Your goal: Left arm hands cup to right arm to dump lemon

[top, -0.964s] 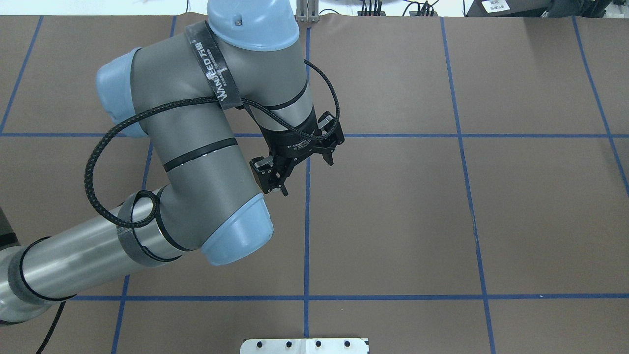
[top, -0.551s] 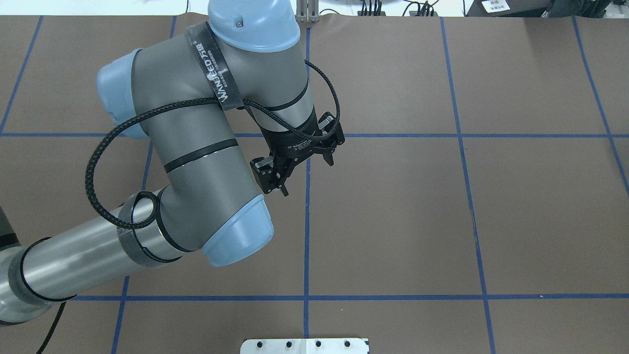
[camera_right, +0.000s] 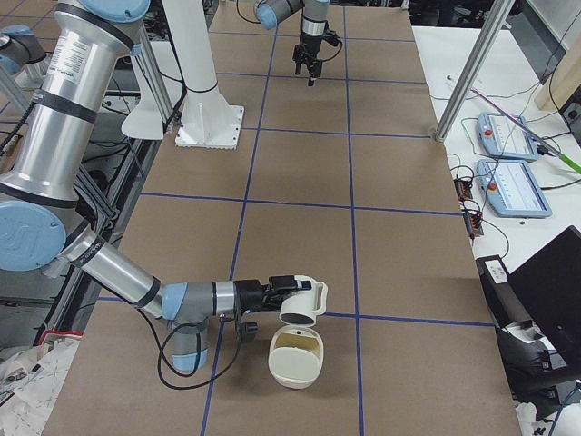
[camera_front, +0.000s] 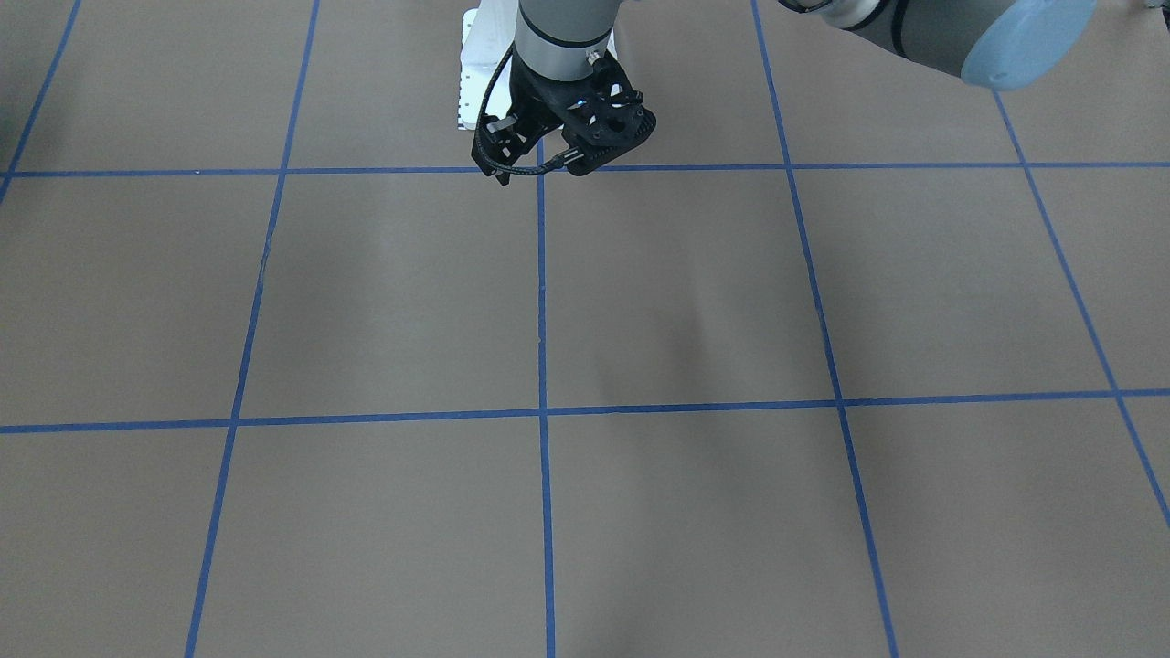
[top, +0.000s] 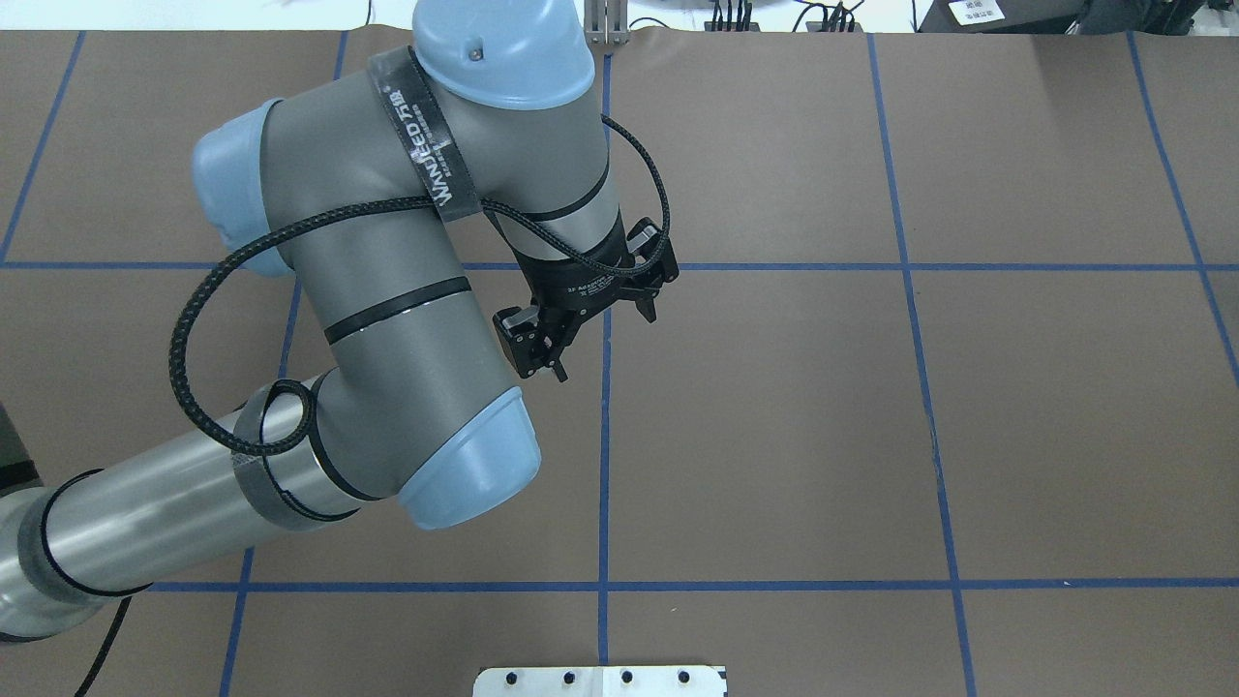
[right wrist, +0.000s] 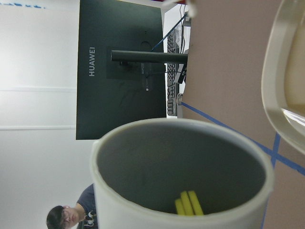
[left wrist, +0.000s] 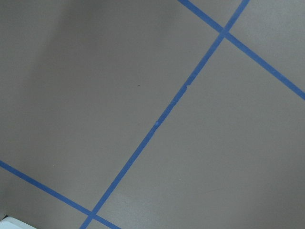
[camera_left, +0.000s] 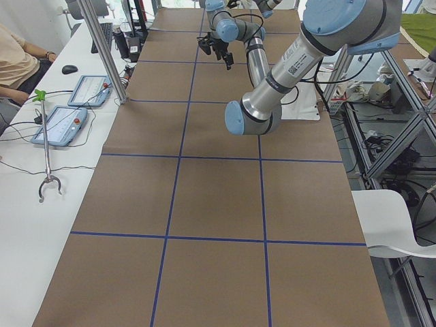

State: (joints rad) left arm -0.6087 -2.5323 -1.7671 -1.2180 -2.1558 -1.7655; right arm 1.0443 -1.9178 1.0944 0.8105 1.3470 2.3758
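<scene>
The step in hand is judged to be the dump. In the lower middle of the right side view the cup (camera_right: 302,307) is held tipped at the right hand (camera_right: 283,291), handle pointing away from the hand, just above a cream bowl (camera_right: 290,380) that lies on the desk (camera_right: 408,272). Whether that hand is pressed on the cup's wall or on its handle cannot be told, since it shows only in this side view. In the right wrist view the lemon (right wrist: 188,202) is seen at the bottom centre, lying against the lower inner wall of the cup, so it is not yet out. The bowl's rim is seen at the right edge of that view, apart from the cup's rim.

The left hand (top: 607,348) is seen at the centre of the overhead view, spread and empty, well apart from the cup.

For a clean dump, the cup's mouth should be brought squarely over the bowl's opening before more tilt is added. The tilt should be added slowly, so that the lemon slides along the wall and drops inside, not past the rim. The cup's rim should be kept off the bowl, which could be pushed across the desk.
</scene>
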